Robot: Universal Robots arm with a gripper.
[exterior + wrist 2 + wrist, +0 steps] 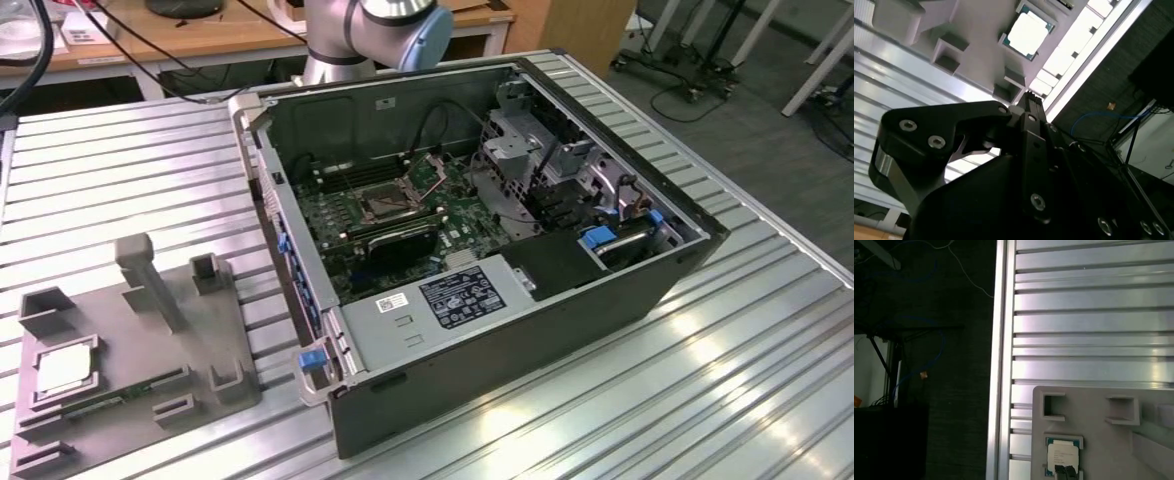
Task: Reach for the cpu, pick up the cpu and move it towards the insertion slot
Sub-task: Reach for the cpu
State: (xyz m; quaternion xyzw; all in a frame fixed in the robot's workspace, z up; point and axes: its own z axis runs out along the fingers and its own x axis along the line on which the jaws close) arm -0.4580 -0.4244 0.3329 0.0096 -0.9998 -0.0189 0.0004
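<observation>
The cpu point(64, 372), a small flat square chip with a pale silvery-beige metal face and a thin green rim, lay face up in the shallow square recess of the grey plastic tray point(207, 335). The tray sat on the ribbed metal counter point(120, 180) at the exterior view's near left. The grey arm point(367, 30) with a blue joint cap stood at the counter's far side. In the second wrist view the black pincer point(1030, 97) hung above the tray, pointed toward the chip and apart from it. Whether it was wide or narrow I cannot tell. The insertion slot point(380, 205), a square silvery-framed socket, sat on the green motherboard point(454, 225) inside the open black computer case point(534, 340).
</observation>
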